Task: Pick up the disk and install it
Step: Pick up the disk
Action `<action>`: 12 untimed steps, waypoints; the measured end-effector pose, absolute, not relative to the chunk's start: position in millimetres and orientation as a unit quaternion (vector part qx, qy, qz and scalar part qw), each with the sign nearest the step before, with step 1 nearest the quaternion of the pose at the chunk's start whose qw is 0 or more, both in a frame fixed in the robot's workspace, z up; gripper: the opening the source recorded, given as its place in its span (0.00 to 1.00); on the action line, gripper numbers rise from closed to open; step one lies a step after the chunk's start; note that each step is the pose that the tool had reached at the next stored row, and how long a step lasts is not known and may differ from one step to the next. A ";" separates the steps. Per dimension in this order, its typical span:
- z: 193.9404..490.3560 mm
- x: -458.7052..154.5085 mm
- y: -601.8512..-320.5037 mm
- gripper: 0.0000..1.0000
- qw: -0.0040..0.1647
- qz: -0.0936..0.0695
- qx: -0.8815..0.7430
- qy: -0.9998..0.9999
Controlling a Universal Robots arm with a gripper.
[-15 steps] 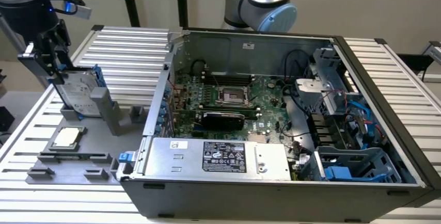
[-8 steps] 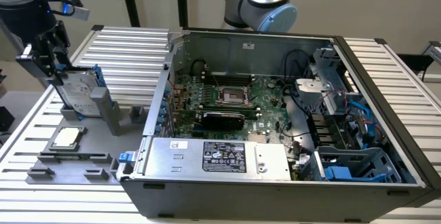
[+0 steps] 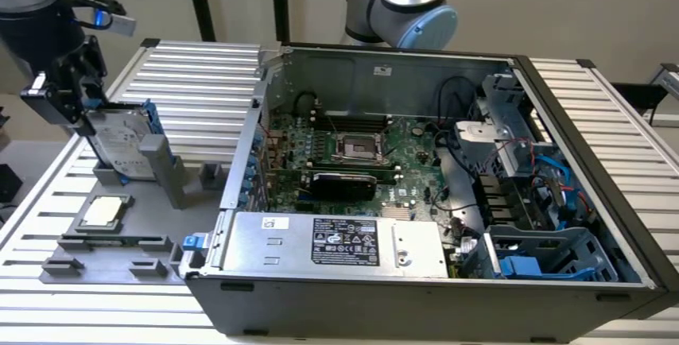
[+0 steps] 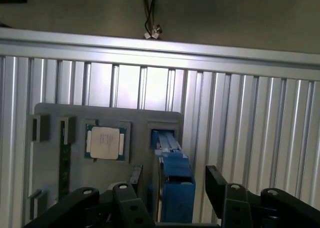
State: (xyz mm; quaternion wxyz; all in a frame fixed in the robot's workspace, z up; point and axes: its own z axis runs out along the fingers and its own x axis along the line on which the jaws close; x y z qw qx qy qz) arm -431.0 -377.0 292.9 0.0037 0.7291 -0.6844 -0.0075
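**Disk pick-up, wrist and exterior views.** Nearest the wrist camera we see the gripper [image 4: 174, 184], its jaws apart and standing one on each side of the blue carrier frame [image 4: 176, 160] of the disk [image 3: 114, 140]. Background shows between the frame and the fingers, so we judge that nothing is clamped yet.

The disk stands on edge in a slot of the grey holder [image 4: 105, 114]. The holder rests on the ribbed bench [image 3: 202, 75], at the exterior view's left of the open computer case [image 3: 424, 313]. Beside the disk's slot, in the same holder, lies a small square chip [image 4: 105, 142], apart from the gripper.

Farther off, inside the case, we note:
- the power-supply box [image 3: 329, 242] with its black label,
- the motherboard [image 3: 351, 150] beyond it,
- a drive cage [image 3: 552, 257] with loose cables [image 3: 552, 178] close above it, at the exterior view's right.

**Hazards, in our judgement:**
- The frame is plastic and narrow. Jaws that close off-centre could flex it, so that the disk tilts or slips.
- A pull that is not straight could bind the disk in its slot and drag the holder, disturbing the chip.
- Over the case, the wall edge and the cables offer snags, and a skewed disk could jam at the cage mouth.
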 end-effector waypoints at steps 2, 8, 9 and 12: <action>292.4 -431.0 -378.4 0.62 0.004 -0.007 0.727 -0.686; 291.6 -431.1 -379.4 0.53 0.004 -0.007 0.725 -0.689; 291.5 -431.1 -379.4 0.47 0.004 -0.007 0.725 -0.689; 291.5 -431.0 -379.4 0.47 0.004 -0.007 0.725 -0.689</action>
